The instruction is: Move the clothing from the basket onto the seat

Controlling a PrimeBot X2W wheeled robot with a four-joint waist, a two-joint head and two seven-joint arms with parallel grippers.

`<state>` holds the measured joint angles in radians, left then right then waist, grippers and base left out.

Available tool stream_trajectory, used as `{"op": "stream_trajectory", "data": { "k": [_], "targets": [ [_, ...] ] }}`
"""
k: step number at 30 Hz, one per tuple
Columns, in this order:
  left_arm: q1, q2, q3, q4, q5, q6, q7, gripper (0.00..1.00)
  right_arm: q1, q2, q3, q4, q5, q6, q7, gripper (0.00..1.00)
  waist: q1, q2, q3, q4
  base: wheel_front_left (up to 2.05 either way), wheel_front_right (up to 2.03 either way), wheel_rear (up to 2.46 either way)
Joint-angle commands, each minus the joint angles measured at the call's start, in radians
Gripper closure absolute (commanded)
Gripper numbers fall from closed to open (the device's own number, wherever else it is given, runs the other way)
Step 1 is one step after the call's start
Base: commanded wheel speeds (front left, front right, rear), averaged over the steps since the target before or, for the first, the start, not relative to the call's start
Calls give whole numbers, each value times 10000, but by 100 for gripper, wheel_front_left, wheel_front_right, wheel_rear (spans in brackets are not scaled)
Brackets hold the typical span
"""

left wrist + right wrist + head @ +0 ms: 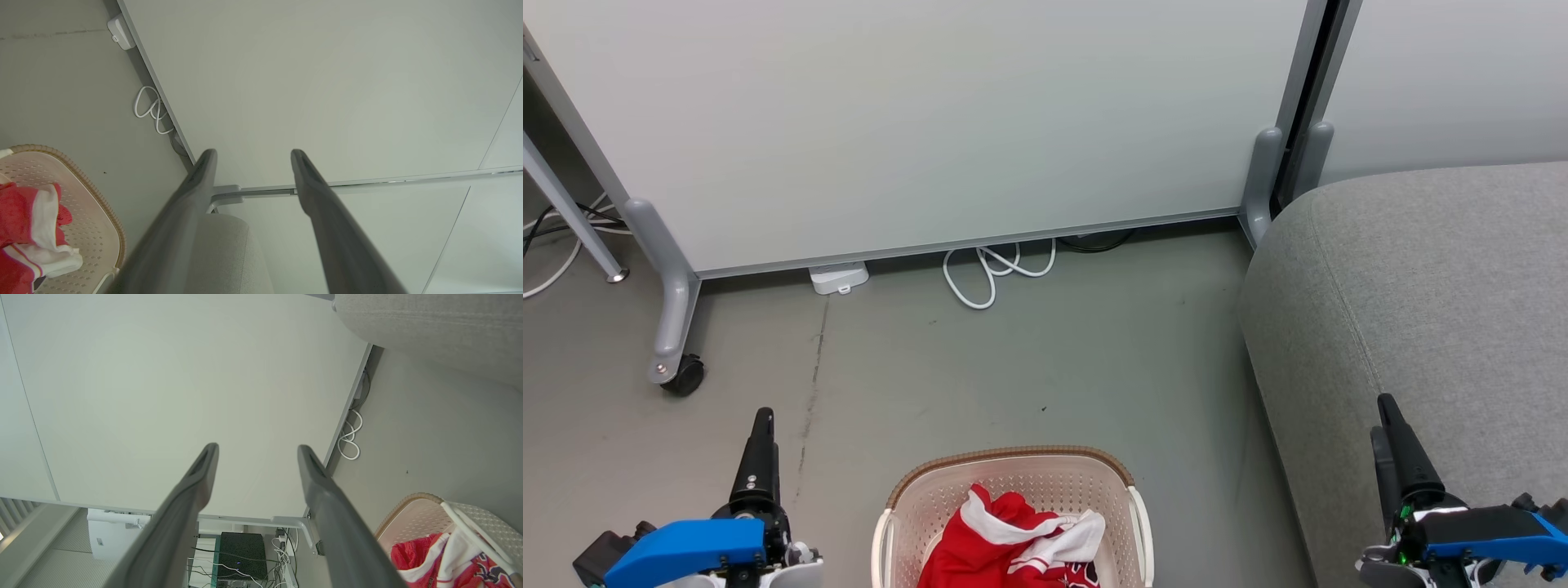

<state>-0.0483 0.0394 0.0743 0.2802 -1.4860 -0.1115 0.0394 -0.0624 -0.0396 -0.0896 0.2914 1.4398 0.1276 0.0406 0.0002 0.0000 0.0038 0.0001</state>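
Note:
The cream basket (1013, 454) with a brown rim stands on the floor at the bottom centre. In it lies the clothing (1005, 543), crumpled red fabric with white panels. The grey seat (1421, 286) takes up the right side, beside the basket. My left gripper (761, 418) is up at the lower left, left of the basket, seen edge-on. My right gripper (1382, 416) hangs in front of the seat's near side. In the wrist views the left gripper (254, 155) and the right gripper (257, 449) stand open and hold nothing, with the basket (107, 222) (408, 500) off to one side.
A white partition panel (931, 122) on grey feet with a castor (682, 377) closes off the back. A looped white cable (992, 273) and a white adapter (839, 278) lie at its base. A grey table leg (572, 216) stands at the far left.

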Motion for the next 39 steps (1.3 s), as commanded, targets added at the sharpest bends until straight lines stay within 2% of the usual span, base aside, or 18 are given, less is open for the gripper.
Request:
{"op": "stream_trajectory", "data": {
  "k": [1, 5, 8, 9, 10, 12, 17, 20, 22, 23, 25, 39],
  "targets": [
    [-320, 70, -84, -217, 403, 72, -108, 0, -263, -43, 3, -174, -478, 18, -113, 0, -1, 0, 4, 3, 0, 0, 0],
    [-317, 74, -204, -317, 1206, 196, -283, 0, -271, -48, -20, -266, -1457, 19, -287, 0, -1, 0, 5, 16, 0, 0, 0],
    [-303, 83, -387, -373, 2251, 281, -447, 0, -255, -54, 1, -362, -2475, 20, -452, 0, -1, 0, 5, 29, 0, 0, 0],
    [-303, 83, -387, -373, 2251, 281, -447, 0, -255, -54, 1, -362, -2475, 20, -452, 0, -1, 0, 5, 29, 0, 0, 0],
    [-302, 88, -442, -370, 2732, 295, -528, 0, -240, -56, 38, -422, -3135, 21, -532, 0, -1, 0, 8, 36, 0, 0, 0],
    [-308, 89, -504, -378, 3204, 299, -606, 0, -225, -59, 69, -463, -3664, 22, -611, 0, -1, 0, 9, 42, 0, 0, 0],
    [-327, 111, -666, -373, 4170, 306, -759, 0, -208, -64, 107, -478, -4552, 23, -764, 0, -1, 0, 7, 56, 0, 0, 0],
    [-337, 170, -843, -390, 5103, 330, -904, 0, -202, -69, 125, -473, -5383, 25, -914, 0, -1, 0, 4, 70, 0, 0, 0],
    [-337, 170, -843, -390, 5103, 330, -904, 0, -202, -69, 125, -473, -5383, 25, -914, 0, -1, 0, 4, 70, 0, 0, 0],
    [-316, 260, -1091, -467, 6107, 289, -1081, 0, -195, -75, 127, -471, -6302, 26, -1086, 0, -1, 0, 3, 91, 0, 0, 0],
    [-316, 260, -1091, -467, 6107, 289, -1081, 0, -195, -75, 127, -471, -6302, 26, -1086, 0, -1, 0, 3, 91, 0, 0, 0],
    [-300, 412, -1451, -401, 8050, 224, -1525, 0, -133, -91, 20, -471, -8524, 30, -1531, 0, -1, 0, 32, 149, 0, 0, 0]
  ]
}}
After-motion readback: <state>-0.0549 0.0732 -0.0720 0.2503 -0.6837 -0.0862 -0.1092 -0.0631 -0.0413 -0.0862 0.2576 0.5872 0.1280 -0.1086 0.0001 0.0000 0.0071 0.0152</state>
